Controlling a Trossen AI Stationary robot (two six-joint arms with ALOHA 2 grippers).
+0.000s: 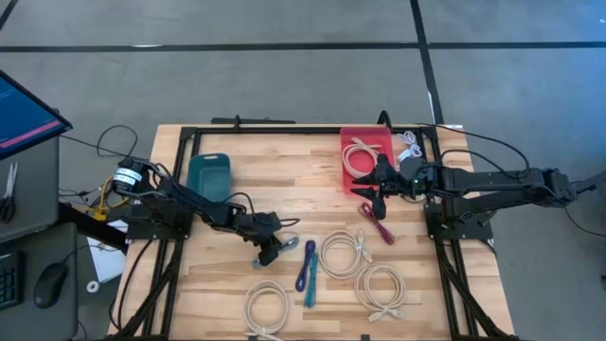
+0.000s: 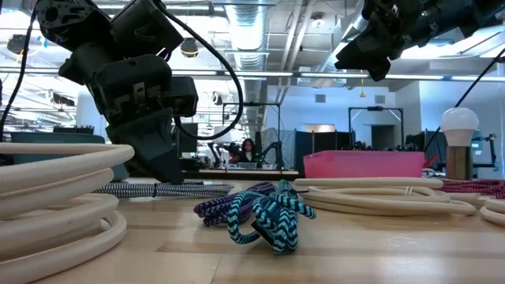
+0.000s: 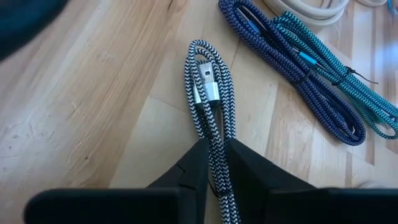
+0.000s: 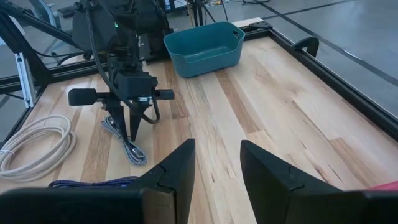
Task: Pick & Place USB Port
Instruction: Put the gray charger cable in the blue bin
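A black-and-white braided USB cable [image 3: 208, 93] lies bundled on the wooden table, its silver plug [image 3: 210, 87] showing among the strands. My left gripper [image 3: 214, 146] is down on it at the table's middle left [image 1: 270, 254], fingers closed against the bundle. My right gripper [image 4: 217, 165] hangs open above the table near the red bin [image 1: 366, 156], holding nothing. A teal bin [image 1: 208, 175] stands at the far left. My left gripper pinches the folded bundle [image 3: 216, 135] between its two fingers, a short way behind the silver plug. Several strands pass between the fingers. The fingers slant down from the table's left side and straddle the bundle. The cable lies flat on the table.
A dark blue cable and a teal cable [image 1: 305, 267] lie side by side just right of the left gripper. White cable coils [image 1: 343, 254] [image 1: 382, 289] [image 1: 266, 308] sit toward the near edge. A magenta cable [image 1: 377, 223] lies under the right gripper. The red bin holds another white coil.
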